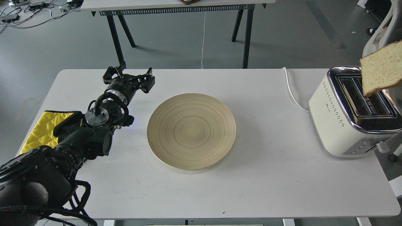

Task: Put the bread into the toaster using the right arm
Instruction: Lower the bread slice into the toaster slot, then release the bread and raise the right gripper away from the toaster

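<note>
The bread (381,68) hangs tilted in the air at the right edge of the head view, its lower corner just above the right slot of the toaster (342,125). The toaster stands on the white table's right end with both slots empty. My right arm and its gripper are beyond the right edge and out of view, so what holds the bread is hidden. My left gripper (129,75) is open and empty over the table's far left part.
A round wooden plate (191,131) lies in the middle of the white table (276,182). A yellow quilted cloth (40,128) lies at the left edge under my left arm. A white cable (292,92) runs from the toaster's left side to the table's back edge. A second table (176,8) stands beyond.
</note>
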Motion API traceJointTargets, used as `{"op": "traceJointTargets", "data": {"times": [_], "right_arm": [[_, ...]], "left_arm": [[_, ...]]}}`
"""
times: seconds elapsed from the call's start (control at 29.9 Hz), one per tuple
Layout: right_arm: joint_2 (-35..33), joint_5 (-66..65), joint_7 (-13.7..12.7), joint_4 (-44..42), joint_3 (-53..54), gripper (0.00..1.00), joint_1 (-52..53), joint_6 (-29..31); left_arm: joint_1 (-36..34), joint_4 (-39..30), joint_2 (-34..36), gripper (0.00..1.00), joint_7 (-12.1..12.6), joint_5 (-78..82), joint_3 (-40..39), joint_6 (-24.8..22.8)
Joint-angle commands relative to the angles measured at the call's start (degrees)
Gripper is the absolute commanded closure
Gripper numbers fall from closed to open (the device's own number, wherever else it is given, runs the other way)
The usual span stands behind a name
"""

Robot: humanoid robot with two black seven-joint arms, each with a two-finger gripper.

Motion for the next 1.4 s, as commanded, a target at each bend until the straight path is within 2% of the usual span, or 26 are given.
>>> {"op": "traceJointTargets", "data": {"times": [0.0,0.8,0.9,0.94,1.04,1.17,1.2,1.24,1.37], "right_arm": [[0.0,-0.3,0.0,1.0,0.1,0.98,-0.1,0.0],[-0.1,-2.5,0.0,2.9,0.0,0.97,-2.3,1.4],[-0.1,-2.5,0.0,2.9,0.3,0.94,-3.1,1.4],[-0.1,-2.4,0.0,2.9,0.5,0.90,-3.4,1.4],[-0.1,-1.8,0.0,2.8,1.3,0.62,-4.3,1.1],[-0.3,-1.4,0.0,2.7,3.4,0.31,-5.3,0.8],[-0.3,-1.3,0.0,2.5,3.8,0.22,-5.4,0.7],[-0.4,-1.0,0.0,2.5,4.1,0.03,-5.4,0.8],[-0.4,-0.7,0.0,2.1,5.5,0.00,-5.7,0.9]], "left_arm": [[0.0,0.0,0.1,0.00,0.0,0.0,0.0,0.0],[0.0,0.0,0.0,0.00,0.0,0.0,0.0,0.0],[0.0,0.0,0.0,0.00,0.0,0.0,0.0,0.0],[0.0,0.0,0.0,0.00,0.0,0.0,0.0,0.0],[0.0,0.0,0.1,0.00,0.0,0.0,0.0,0.0],[0.0,0.0,0.1,0.00,0.0,0.0,0.0,0.0],[0.0,0.0,0.0,0.00,0.0,0.0,0.0,0.0],[0.0,0.0,0.0,0.00,0.0,0.0,0.0,0.0],[0.0,0.0,0.1,0.00,0.0,0.0,0.0,0.0]]}}
